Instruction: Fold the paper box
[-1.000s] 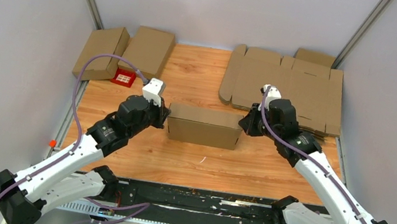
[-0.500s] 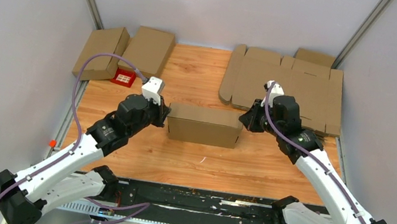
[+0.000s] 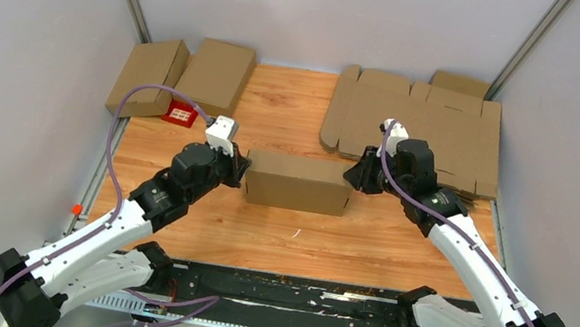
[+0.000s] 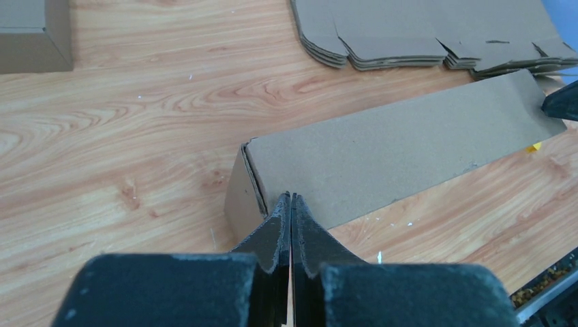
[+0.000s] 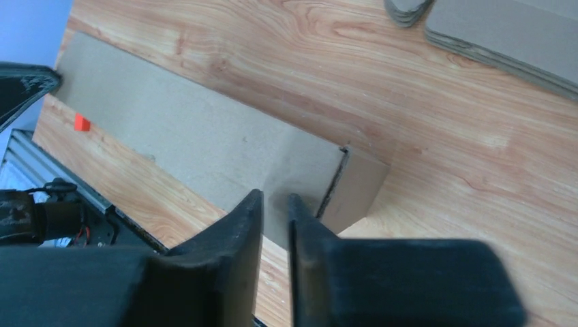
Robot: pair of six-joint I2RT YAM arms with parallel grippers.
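The paper box (image 3: 299, 180) lies closed on the wooden table, a long brown cardboard block between my two arms. My left gripper (image 3: 242, 169) is shut, and its tips rest at the top edge of the box's left end (image 4: 245, 184), with nothing between them. In the left wrist view the left gripper (image 4: 292, 197) shows no gap over the box's lid (image 4: 402, 150). My right gripper (image 3: 351, 175) is at the box's right end. In the right wrist view the right gripper (image 5: 274, 199) stands slightly open above the box (image 5: 191, 143) near its end flap, holding nothing.
A stack of flat unfolded cardboard blanks (image 3: 422, 127) lies at the back right. Two finished boxes (image 3: 148, 73) (image 3: 217, 75) sit at the back left, with a small red item (image 3: 181, 115) beside them. The black rail (image 3: 277, 287) runs along the near edge.
My right gripper has shifted a little left toward the box's right end, and its jaws have parted slightly. The left gripper stays shut at the left end.
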